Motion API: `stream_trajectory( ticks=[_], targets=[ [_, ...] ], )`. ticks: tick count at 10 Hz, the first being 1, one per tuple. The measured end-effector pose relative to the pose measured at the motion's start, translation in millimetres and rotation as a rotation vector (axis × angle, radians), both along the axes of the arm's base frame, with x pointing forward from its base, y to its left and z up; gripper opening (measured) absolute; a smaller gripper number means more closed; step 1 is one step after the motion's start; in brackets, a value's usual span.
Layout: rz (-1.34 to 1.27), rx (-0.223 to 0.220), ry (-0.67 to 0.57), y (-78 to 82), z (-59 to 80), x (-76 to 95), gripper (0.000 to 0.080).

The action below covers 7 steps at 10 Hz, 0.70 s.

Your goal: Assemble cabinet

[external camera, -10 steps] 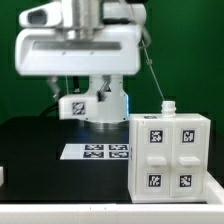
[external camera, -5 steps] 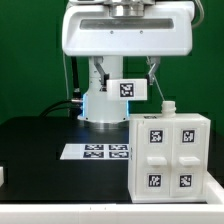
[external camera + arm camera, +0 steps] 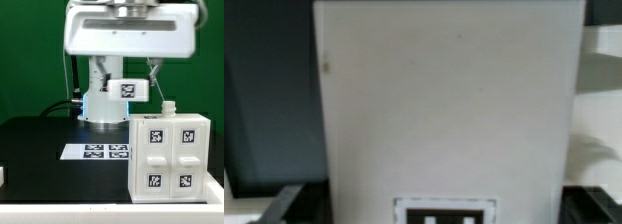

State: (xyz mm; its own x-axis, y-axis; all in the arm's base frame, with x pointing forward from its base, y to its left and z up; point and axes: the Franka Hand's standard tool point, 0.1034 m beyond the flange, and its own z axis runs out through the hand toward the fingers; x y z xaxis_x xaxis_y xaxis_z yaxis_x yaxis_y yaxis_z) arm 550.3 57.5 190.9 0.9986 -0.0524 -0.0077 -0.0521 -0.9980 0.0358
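- Your cabinet (image 3: 168, 155) stands upright on the black worktop (image 3: 40, 140) at the lower right of the exterior view. Its front shows two tall panels, each with two tags and a handle, and a small peg (image 3: 168, 104) sticks up from its top.
- A loose white panel (image 3: 128, 88) with one tag hangs in the air near the centre of that frame. It is above and to the left of the cabinet, apart from it and well off the worktop.
- Only the gripper's fingertips are hidden by the panel. In the wrist view the panel fills the frame between two dark shapes that look like the fingers. From that I judge the jaws stand wide and are clamped across the panel, since nothing else could be carrying it.
- The panel looks like rigid, smooth plastic, probably light for its size. It should not bend or crush, but it may slip or pivot in the grip if an edge strikes the cabinet. Hold it across its width, near the middle and off the tag.
- The cabinet looks bulkier and too wide to span whole. You would take it by one wall. Expect it to slide on the worktop when you press a part into it.
- The cabinet is a box-like thing here. Its front is closed off, so you cannot tell what is inside.
- The marker board (image 3: 95, 151) lies flat at lower centre, just left of the cabinet.
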Motion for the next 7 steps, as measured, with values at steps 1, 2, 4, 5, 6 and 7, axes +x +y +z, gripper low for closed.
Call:
stream_trajectory(
  ticks=[1, 2, 4, 5, 6, 7],
  targets=[
    [0.004, 0.001, -0.008, 13.0, 1.9, 4.5, 0.0550],
    [0.008, 0.003, -0.011, 18.7, 2.5, 5.3, 0.0550],
    [0.021, 0.004, -0.010, 25.2, -2.3, 0.3, 0.0550],
    [0.026, 0.003, -0.006, 27.9, -6.6, -3.5, 0.0550],
    [0.031, 0.004, -0.005, 31.1, -10.9, -7.0, 0.0550],
    [0.035, 0.003, -0.003, 33.0, -12.6, -7.9, 0.0550]
  ],
)
